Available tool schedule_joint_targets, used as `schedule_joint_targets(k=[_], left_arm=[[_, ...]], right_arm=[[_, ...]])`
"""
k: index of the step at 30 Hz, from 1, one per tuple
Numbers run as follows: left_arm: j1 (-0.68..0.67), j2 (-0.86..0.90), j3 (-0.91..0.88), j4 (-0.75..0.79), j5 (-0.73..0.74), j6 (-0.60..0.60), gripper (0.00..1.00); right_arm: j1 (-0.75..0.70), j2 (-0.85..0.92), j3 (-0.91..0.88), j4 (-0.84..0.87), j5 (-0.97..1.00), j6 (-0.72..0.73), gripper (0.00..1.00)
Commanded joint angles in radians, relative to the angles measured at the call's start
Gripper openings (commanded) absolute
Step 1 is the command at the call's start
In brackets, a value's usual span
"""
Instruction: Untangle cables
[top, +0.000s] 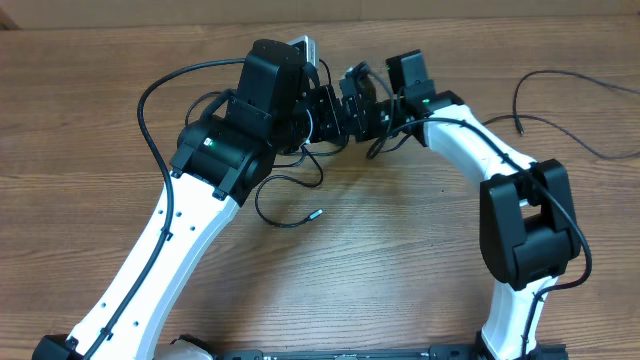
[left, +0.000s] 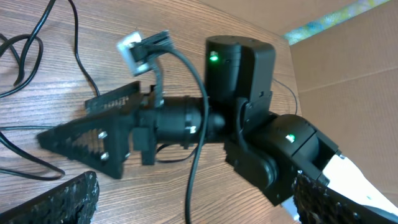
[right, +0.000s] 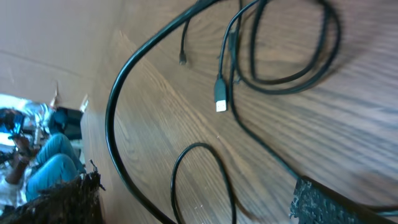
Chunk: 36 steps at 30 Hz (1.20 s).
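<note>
Two grippers meet head-on over the far middle of the table (top: 420, 290), I judge because the cables (top: 262, 210) bunch there. I have the left gripper (top: 322, 108) and right gripper (top: 357, 104) both spread wide, holding nothing, ready to pick a strand. One silver-tipped plug (top: 316, 213) trails loose toward the near edge.
</note>
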Motion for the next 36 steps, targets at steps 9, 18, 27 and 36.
schedule_joint_targets(k=[9,18,27,36], left_arm=[[0.004,0.008,0.003,0.000,-0.010,0.015,1.00],[0.004,0.008,0.003,0.000,-0.010,0.015,1.00],[0.004,0.008,0.003,0.000,-0.010,0.015,1.00],[0.004,0.008,0.003,0.000,-0.010,0.015,1.00]], right_arm=[[0.117,-0.014,0.020,0.009,0.047,-0.068,1.00],[0.121,-0.014,0.020,-0.004,0.046,-0.067,1.00],[0.121,-0.014,0.020,0.182,0.047,0.081,1.00],[0.123,-0.013,0.020,0.335,0.118,0.293,1.00]])
